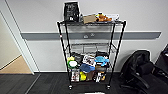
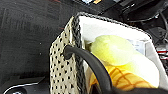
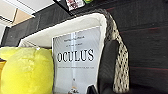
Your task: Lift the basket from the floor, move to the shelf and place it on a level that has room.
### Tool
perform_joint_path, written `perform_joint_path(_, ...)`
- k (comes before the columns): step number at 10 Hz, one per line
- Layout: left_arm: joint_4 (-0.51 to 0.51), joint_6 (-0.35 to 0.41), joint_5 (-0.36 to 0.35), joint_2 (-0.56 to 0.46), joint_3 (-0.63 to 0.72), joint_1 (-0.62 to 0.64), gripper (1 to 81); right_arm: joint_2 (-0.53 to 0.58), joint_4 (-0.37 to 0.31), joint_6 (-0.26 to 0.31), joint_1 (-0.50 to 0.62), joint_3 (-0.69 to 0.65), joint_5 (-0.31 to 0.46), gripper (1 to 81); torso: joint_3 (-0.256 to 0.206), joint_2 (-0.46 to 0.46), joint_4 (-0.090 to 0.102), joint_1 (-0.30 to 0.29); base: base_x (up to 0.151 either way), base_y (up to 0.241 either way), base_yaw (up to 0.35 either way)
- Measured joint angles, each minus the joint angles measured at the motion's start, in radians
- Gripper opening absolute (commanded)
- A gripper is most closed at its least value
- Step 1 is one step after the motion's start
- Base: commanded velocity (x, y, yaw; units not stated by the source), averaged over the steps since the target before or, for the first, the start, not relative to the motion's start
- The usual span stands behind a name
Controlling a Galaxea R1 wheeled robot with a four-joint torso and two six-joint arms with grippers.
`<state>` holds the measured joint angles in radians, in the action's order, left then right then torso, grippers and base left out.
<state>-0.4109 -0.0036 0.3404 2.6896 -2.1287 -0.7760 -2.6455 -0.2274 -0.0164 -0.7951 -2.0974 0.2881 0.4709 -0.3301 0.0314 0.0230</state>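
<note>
a: facing the shelf squarely. the basket hangs above the floor, a yellow soft toy and a white box inside.
b: are the pincers clenched?
a: can't tell, either side.
b: the second level looks bare. i'd keep the basket flat, approach centred between the posts, and lift it over that level's edge.

wall: plain white, crossed by a grey rail
corner: black office chair parked there
doorway: tan flooring seen beyond
</note>
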Motion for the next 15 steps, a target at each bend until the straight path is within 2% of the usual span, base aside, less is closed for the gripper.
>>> perform_joint_path(4,0.0,0.003,-0.011,0.0,0.0,0.017,1.0,-0.002,0.0,0.0,0.009,0.005,-0.024,1.0,0.0,0.134,0.0,-0.014,0.0,0.0,0.0)
perform_joint_path(6,0.0,0.003,-0.019,-0.001,0.0,0.022,1.0,-0.002,0.0,0.0,0.014,0.005,-0.033,1.0,-0.011,0.153,0.0,-0.016,0.0,0.0,0.0)
perform_joint_path(13,0.0,0.004,-0.006,-0.003,-0.001,-0.016,1.0,-0.004,0.0,0.0,-0.016,0.005,-0.025,1.0,-0.199,0.156,0.0,-0.019,0.0,0.0,0.0)
perform_joint_path(15,0.0,0.004,-0.003,-0.003,-0.001,-0.018,1.0,-0.005,0.0,0.0,-0.022,0.005,-0.024,1.0,-0.214,0.155,0.0,-0.02,0.0,0.0,0.0)
